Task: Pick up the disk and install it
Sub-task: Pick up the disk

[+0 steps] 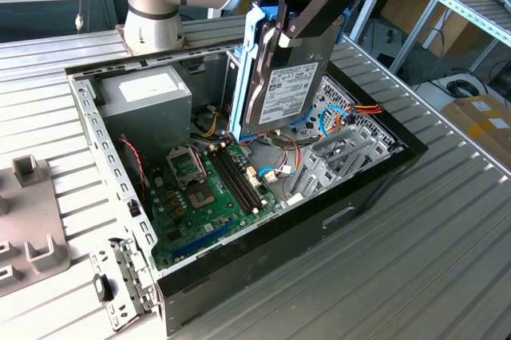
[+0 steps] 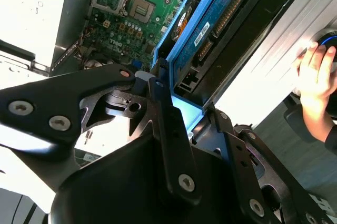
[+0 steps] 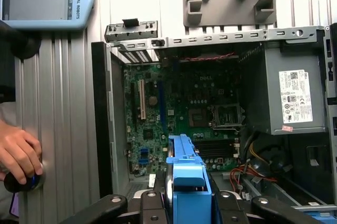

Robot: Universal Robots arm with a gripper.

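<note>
Pinching the disk (image 1: 289, 85) upright between my fingers (image 1: 310, 6), above the open computer case (image 1: 335, 220); arm top cropped. First wrist view adds a person's hand (image 3: 20, 153).

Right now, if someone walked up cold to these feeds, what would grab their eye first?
The disk, label side out in its blue carrier frame, held on edge in the claw above the open computer case. Below it lies the green motherboard, with the grey power-supply box in the case's corner toward the exterior view's left. In the first wrist view, a person's hand rests on a dark knob on the table beside the case.
</note>
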